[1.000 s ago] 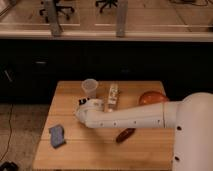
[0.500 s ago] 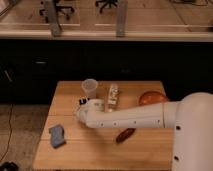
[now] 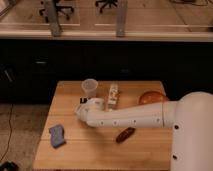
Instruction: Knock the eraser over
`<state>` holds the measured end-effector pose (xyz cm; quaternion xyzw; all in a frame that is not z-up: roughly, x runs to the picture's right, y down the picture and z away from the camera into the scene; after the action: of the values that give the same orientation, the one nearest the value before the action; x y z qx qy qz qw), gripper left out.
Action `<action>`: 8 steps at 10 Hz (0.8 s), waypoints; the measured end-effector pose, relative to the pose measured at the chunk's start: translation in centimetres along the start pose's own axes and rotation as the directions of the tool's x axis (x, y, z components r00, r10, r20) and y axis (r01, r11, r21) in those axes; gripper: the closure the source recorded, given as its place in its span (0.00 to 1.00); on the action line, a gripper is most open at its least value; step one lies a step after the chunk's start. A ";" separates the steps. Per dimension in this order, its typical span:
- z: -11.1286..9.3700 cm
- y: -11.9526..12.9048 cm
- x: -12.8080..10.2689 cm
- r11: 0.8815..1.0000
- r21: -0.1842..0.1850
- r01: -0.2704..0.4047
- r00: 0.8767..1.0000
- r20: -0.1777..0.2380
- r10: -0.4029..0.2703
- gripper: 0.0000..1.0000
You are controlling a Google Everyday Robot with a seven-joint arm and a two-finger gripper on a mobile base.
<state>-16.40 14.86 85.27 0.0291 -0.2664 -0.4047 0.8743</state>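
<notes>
The eraser [image 3: 113, 95] is a long whitish bar with small dark and yellowish marks, lying flat on the wooden table [image 3: 145, 147] just right of a translucent cup [image 3: 89, 88]. My white arm reaches in from the right across the table's middle. My gripper [image 3: 83, 102] is at the arm's left end, just below the cup and left of the eraser, a short gap from both. Its dark tip shows beside the cup's base.
A blue spongy block [image 3: 57, 135] lies at the front left. A dark brown oblong piece [image 3: 125, 134] lies just below my arm. An orange-brown round object [image 3: 151, 97] sits at the right rear. A dark cabinet and glass partition stand behind the table.
</notes>
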 end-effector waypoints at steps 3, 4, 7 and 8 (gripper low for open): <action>0.2 -0.1 0.3 1.000 0.005 0.018 1.000 -0.008 -0.018 0.86; 0.3 -0.2 0.3 1.000 0.007 0.021 1.000 -0.008 -0.021 0.85; 0.4 -0.3 0.5 0.999 0.014 0.035 0.999 -0.013 -0.035 0.84; 0.5 -0.4 0.6 0.999 0.016 0.038 0.999 -0.014 -0.038 0.84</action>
<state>-16.57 14.29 85.83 0.0440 -0.2631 -0.4190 0.8679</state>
